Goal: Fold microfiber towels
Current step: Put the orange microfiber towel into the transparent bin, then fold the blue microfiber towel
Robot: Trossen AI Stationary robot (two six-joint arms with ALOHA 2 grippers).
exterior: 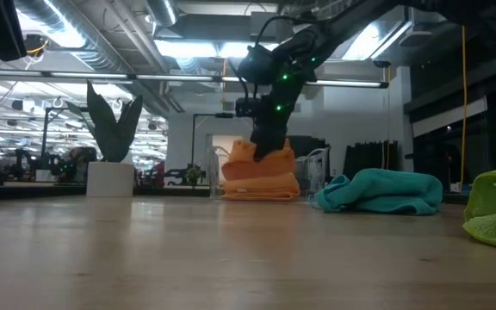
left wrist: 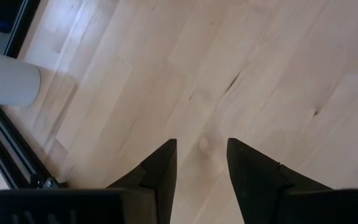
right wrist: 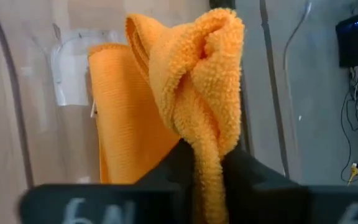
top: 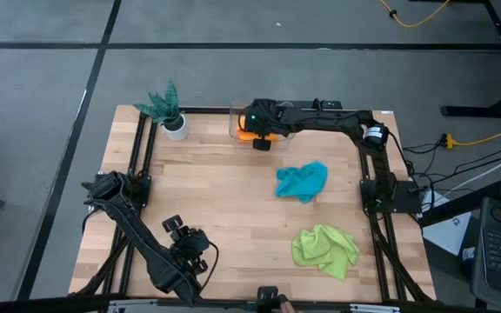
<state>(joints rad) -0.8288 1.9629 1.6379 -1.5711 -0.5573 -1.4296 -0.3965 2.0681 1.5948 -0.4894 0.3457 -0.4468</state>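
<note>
Orange towel (right wrist: 194, 74) is pinched between the right gripper's (right wrist: 207, 165) fingers, which are nearly closed on a bunched fold of it; the cloth puckers into thick loops above the fingers. It hangs at the far edge of the table, over a second orange towel (right wrist: 126, 118) that lies flat and folded, ribbed face showing. In the low view the folded one (exterior: 261, 185) sits as a neat layered stack with the held one (exterior: 257, 153) crumpled on top, the right gripper (exterior: 265, 142) coming down from above onto it.

Both orange towels are inside a clear bin (top: 237, 122) at the table's far edge; its transparent walls (right wrist: 17, 106) stand on either side of the cloth in the right wrist view. The gripper and arm cover most of the orange in the high view, where only a small patch (top: 249, 133) shows.

Teal towel (top: 303, 181) lies crumpled near the table's middle right, well apart from the bin. Green towel (top: 324, 249) lies crumpled nearer the front right, apart from the teal one. In the low view the teal heap (exterior: 381, 191) is just right of the orange stack.

Plant (top: 165, 106) in a white pot (top: 175, 127) stands at the far left corner.

Left gripper (left wrist: 201, 165) waits over bare table (left wrist: 260, 74) at front left, fingers parted, holding nothing.
</note>
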